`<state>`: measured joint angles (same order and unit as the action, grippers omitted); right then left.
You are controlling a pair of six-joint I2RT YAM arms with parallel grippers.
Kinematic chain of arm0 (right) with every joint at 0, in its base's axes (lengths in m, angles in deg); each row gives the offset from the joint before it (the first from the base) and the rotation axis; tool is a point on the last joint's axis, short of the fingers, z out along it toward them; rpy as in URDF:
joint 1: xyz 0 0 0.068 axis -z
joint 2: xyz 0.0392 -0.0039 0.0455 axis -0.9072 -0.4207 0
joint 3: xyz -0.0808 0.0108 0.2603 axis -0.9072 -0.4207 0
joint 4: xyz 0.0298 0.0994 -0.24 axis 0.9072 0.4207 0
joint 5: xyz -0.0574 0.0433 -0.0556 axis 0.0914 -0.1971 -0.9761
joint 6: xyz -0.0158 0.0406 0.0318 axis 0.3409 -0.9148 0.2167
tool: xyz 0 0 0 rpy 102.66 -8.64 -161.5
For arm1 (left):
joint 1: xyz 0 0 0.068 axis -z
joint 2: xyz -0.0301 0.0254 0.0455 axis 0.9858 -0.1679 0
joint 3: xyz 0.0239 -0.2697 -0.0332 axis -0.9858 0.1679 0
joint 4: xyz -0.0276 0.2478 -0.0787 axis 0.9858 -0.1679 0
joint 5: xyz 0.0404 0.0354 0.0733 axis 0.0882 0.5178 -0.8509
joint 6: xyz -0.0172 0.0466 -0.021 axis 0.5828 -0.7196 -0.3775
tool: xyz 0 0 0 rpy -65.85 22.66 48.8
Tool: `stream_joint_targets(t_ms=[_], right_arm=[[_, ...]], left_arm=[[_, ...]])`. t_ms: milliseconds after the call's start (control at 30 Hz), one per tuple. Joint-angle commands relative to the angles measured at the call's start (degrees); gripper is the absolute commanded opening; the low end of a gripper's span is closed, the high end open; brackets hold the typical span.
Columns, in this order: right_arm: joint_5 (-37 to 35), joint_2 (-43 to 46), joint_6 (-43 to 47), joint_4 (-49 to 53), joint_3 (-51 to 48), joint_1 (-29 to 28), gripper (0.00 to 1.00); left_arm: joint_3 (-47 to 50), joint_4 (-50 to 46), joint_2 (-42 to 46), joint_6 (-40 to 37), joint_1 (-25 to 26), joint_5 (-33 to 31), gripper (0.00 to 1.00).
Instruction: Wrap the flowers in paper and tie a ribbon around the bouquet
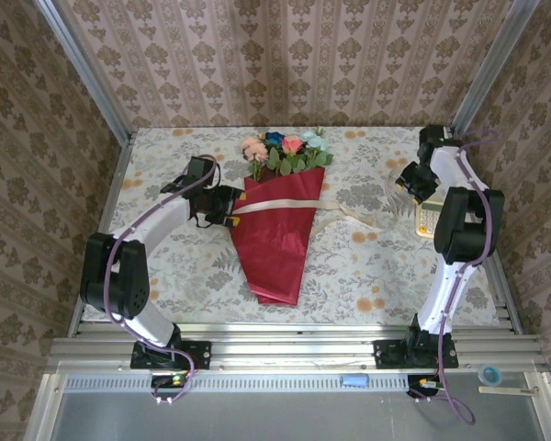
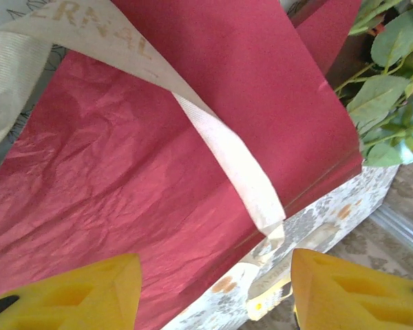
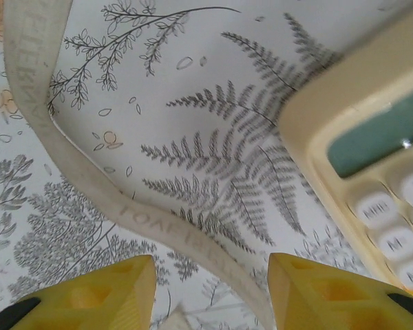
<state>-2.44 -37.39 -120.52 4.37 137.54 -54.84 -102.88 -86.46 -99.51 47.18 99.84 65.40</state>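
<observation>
The bouquet lies in the middle of the table: a cone of dark red paper (image 1: 280, 237) with its tip toward me and the flowers (image 1: 289, 152) at the far, wide end. A cream ribbon (image 1: 277, 204) crosses the cone and trails right over the cloth. My left gripper (image 1: 228, 208) is at the cone's left edge, level with the ribbon. In the left wrist view the paper (image 2: 124, 179), ribbon (image 2: 224, 141) and green leaves (image 2: 389, 103) lie beyond my open left gripper (image 2: 217, 295), which holds nothing. My right gripper (image 3: 212, 295) hovers open over the ribbon's loose end (image 3: 144, 220).
A cream calculator (image 1: 427, 220) lies at the table's right edge, right beside my right gripper (image 1: 413, 180), and its keys (image 3: 382, 206) are close to the right finger. The floral tablecloth (image 1: 367, 266) is bounded by patterned walls at the back and sides and a metal rail (image 1: 294, 349) at the front.
</observation>
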Motion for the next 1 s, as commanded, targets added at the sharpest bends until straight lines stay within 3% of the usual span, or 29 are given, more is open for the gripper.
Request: stream_joint_targets(t_ms=[0,200,433,567,800,967], right_arm=[[0.23,-2.94,3.59,1.01,4.16,-0.35,0.48],[4.71,-8.72,4.99,-5.4,10.34,-0.85,0.51],[4.12,-20.11,5.14,2.2,24.36,-3.56,0.5],[4.04,-24.53,3.27,6.38,29.03,-3.69,0.39],[1.33,-22.94,3.82,8.22,28.07,-3.95,0.01],[0.24,-13.53,3.99,1.98,17.17,-4.73,0.0]], left_arm=[[2.01,2.44,0.16,6.76,-0.08,-1.26,0.58],[1.56,3.53,-1.93,9.53,-0.13,-0.96,0.58],[2.23,5.21,-3.33,13.39,0.26,-1.48,0.59],[1.18,6.1,-5.61,15.13,0.36,-1.55,0.59],[-0.61,5.37,-9.45,16.86,0.31,-2.24,0.59],[-0.62,5.36,-10.5,17.3,-0.84,-4.87,0.59]])
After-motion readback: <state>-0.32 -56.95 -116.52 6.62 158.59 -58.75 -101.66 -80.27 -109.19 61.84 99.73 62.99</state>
